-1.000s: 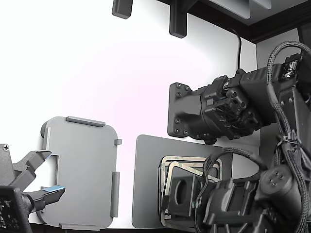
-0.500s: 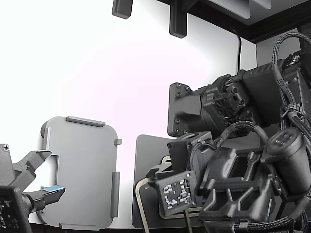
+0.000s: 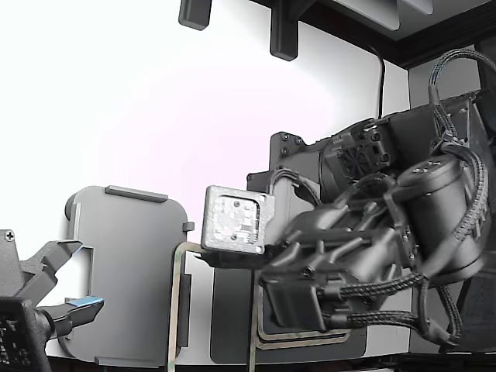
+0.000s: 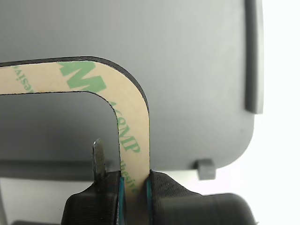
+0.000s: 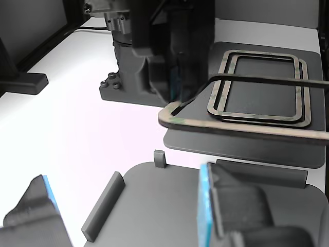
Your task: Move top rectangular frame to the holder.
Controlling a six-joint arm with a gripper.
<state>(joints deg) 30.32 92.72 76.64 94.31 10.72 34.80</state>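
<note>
Tool (image 4: 134,187) was clamped tight on one side of the top rectangular frame (image 4: 133,117), as I saw from the wrist view. I held the frame lifted off the desk (image 3: 116,101), hanging between the dark pad (image 5: 241,146) with the remaining frames (image 5: 257,85) and the holder (image 3: 128,275), one corner over the holder's edge. A second tool (image 3: 58,291) sat at the holder's near corner.

Frame (image 4: 132,122) in end effector (image 4: 134,187) grip
</note>
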